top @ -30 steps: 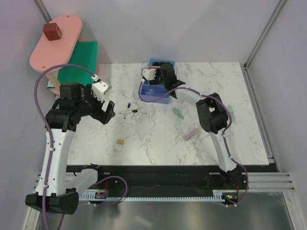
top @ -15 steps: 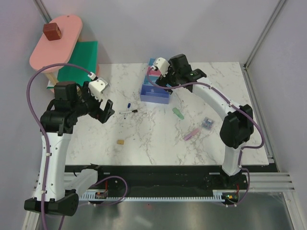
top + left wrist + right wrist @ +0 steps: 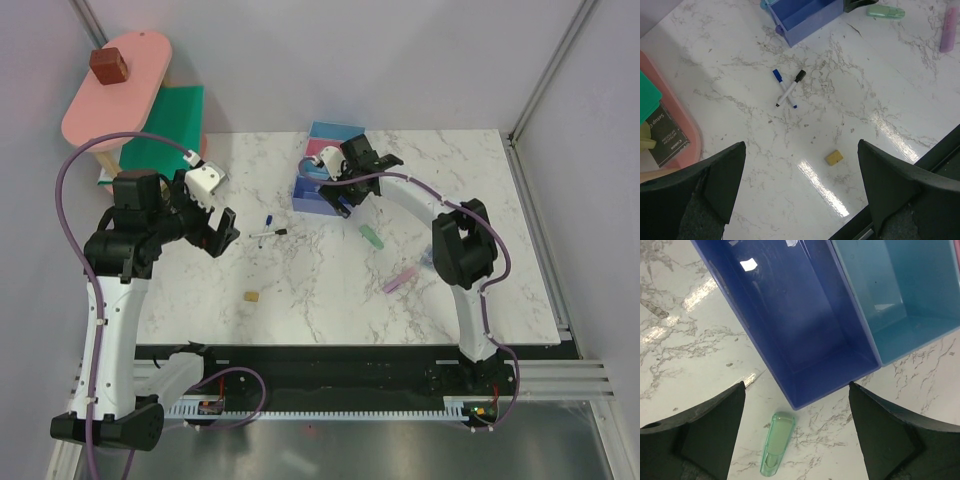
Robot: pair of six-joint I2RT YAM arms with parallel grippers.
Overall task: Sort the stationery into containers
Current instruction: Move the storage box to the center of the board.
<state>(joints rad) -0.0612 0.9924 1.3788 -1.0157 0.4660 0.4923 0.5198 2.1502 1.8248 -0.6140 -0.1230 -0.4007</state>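
Observation:
Four joined bins [image 3: 316, 192] stand at the table's back centre. The purple-blue bin [image 3: 805, 315] and light blue bin [image 3: 900, 290] are empty in the right wrist view. My right gripper [image 3: 338, 198] is open and empty over the purple-blue bin's near end [image 3: 797, 440], just above the mint-green piece [image 3: 776, 444] [image 3: 371, 236]. My left gripper [image 3: 215, 228] is open and empty [image 3: 802, 200], above the two crossed markers [image 3: 787, 90] [image 3: 268, 230] and tan block [image 3: 834, 158] [image 3: 251, 296]. The pink-lilac bar [image 3: 399, 280] lies at the right. The purple-blue bundle is partly hidden behind my right arm.
A pink-and-green tiered shelf [image 3: 130, 100] with a brown cube [image 3: 108, 65] on top stands at the back left. Its pink base [image 3: 675, 130] shows at the left edge of the left wrist view. Grey walls close the table's back and sides.
My right wrist has swung from the bins' back right to over their near end, and its elbow has moved left over the bundle. The left arm has stayed put for the last half second.

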